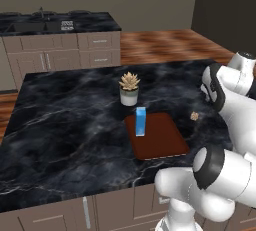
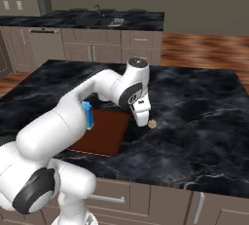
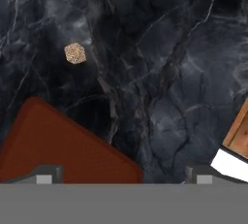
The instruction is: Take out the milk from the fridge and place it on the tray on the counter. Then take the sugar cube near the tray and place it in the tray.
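Note:
The blue milk carton stands upright on the left part of the reddish-brown tray on the black marble counter. Right of the tray, on the bare counter, lies the tan sugar cube. In the right base view my gripper points down just left of the sugar cube, beside the tray's far right corner, and my arm half hides the milk. The hand view shows the sugar cube ahead of the tray corner, with my gripper open and nothing between its fingers. The fridge is out of view.
A potted succulent stands on the counter just behind the tray. A farther black-topped counter with a sink runs along the back wall. Wooden floor lies between the two. The counter's edge is close on the right of the hand view.

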{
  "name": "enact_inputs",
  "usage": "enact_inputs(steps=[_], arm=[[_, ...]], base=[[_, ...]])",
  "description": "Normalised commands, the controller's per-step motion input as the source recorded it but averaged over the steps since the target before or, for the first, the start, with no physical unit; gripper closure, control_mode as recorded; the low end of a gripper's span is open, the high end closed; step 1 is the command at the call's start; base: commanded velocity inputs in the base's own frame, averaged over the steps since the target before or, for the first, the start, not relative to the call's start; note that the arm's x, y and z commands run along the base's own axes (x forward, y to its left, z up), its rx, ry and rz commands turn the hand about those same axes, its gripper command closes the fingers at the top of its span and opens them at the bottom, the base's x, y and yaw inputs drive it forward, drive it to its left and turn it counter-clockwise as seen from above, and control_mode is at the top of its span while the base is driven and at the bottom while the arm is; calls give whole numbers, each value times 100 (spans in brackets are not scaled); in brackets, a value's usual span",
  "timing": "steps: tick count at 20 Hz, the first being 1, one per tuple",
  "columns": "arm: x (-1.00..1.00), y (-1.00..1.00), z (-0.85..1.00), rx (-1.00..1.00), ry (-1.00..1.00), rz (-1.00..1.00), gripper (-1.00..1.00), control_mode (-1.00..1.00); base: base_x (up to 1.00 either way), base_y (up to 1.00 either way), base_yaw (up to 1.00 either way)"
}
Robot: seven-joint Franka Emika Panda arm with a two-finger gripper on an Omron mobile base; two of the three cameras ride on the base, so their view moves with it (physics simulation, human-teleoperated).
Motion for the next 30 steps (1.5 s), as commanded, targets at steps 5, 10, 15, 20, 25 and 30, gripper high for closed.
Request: enact_inputs(steps=[5,10,15,20,25,30], arm=[[19,-13,-31,3,0,18,-100,-100],[7,0,-24,0,0,17,-100,-100],[33,41,-13,-15,0,0,-100,-100],[19,17,-13,-7,0,-12,-100,-100],[2,-9,-28,1,8,-13,-100,-100],[19,-3,-19,0,18,-13,-100,-100]], base=[[0,0,0],[0,0,0],[0,0,0],[0,0,0],[0,0,0],[0,0,0]])
